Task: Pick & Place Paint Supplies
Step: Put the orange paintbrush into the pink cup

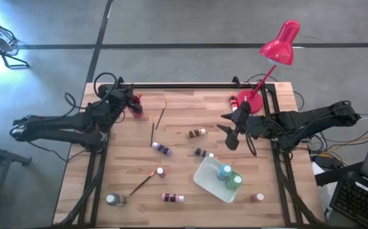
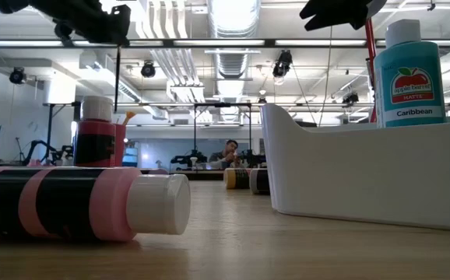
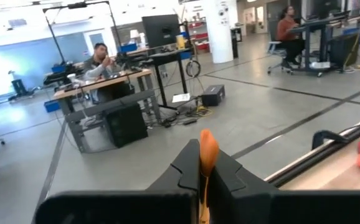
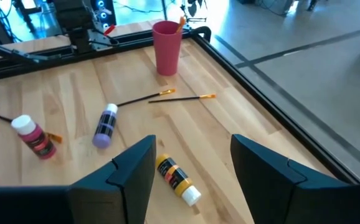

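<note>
The left gripper hangs over the pink cup at the far left corner of the surface, its fingers pressed together on an orange-tipped paintbrush held upright between them. The right gripper hovers near the middle right of the surface with its fingers spread and nothing between them, above a yellow-and-dark paint bottle lying on its side. Two more brushes lie roughly side by side just short of the cup, a purple bottle lies near them and a pink bottle stands farther off. A white tray toward the near right already holds a teal bottle and a green one. The brush looks light, thin and stiff, liable to pivot if pinched near its end, so a hold close to mid-handle seems safest. The bottles look small, rigid and smooth and would likely roll when lying down; taking them across the body, below the white cap, seems best
</note>
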